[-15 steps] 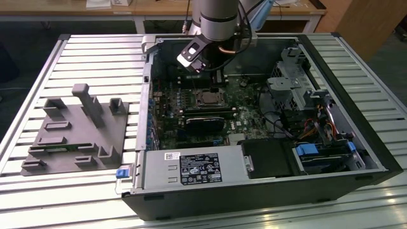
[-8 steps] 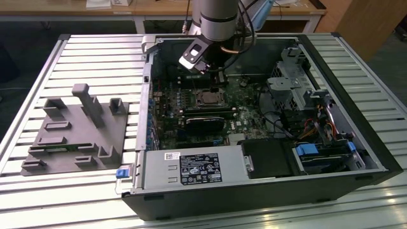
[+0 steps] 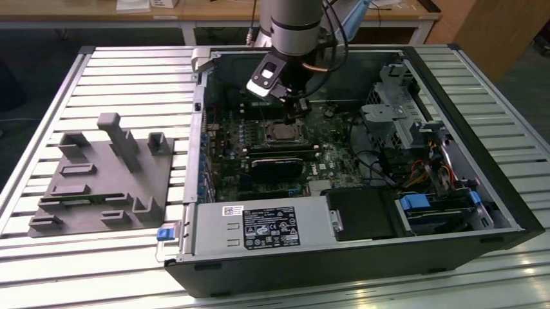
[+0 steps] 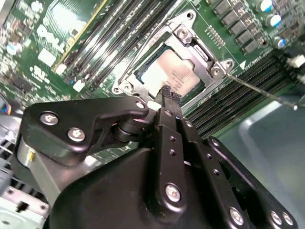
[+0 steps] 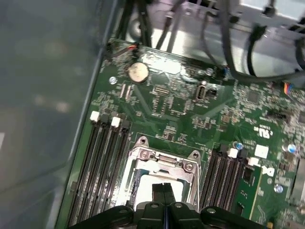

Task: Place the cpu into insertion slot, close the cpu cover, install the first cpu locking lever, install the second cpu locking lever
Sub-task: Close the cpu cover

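Two black fingers (image 4: 165, 102) pressed flat together, clasping nothing; gripper (image 4: 169, 93) poised just over the cpu (image 4: 174, 75), contact impossible to judge; same closed gripper (image 5: 164, 190) in the first wrist view. Seated in the insertion slot (image 3: 281, 132), that pale chip, with the cpu cover (image 4: 198, 47) lying down around it. Slanting off the cover's corner across the memory slots (image 4: 238, 98), a thin locking lever (image 4: 259, 89). In the exterior view: gripper (image 3: 295, 117) at twelve o'clock of the slot, inside the open computer case (image 3: 344, 270); black graphics card (image 3: 275, 168) at six o'clock; grey fixture plate (image 3: 103, 177) at nine o'clock, well apart, on the slatted table (image 3: 129, 77).
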Robot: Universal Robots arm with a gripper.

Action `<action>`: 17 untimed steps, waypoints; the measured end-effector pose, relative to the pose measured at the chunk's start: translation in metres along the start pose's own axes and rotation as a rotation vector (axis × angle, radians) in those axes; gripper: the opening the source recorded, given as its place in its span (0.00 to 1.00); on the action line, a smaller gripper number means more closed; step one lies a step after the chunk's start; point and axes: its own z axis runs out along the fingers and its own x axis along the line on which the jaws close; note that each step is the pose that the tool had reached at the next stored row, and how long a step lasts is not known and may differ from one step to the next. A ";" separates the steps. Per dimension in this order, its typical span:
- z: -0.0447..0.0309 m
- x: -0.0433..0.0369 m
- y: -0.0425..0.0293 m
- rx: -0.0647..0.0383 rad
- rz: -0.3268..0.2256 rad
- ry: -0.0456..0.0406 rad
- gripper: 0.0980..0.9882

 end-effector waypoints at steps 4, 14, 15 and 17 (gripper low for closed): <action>0.0000 0.0000 0.0000 -0.001 -0.073 0.0036 0.01; 0.0001 0.0000 0.0000 -0.002 -0.255 0.0126 0.01; 0.0001 0.0000 0.0000 -0.003 -0.273 0.0136 0.01; 0.0001 0.0000 0.0000 -0.003 -0.310 0.0153 0.01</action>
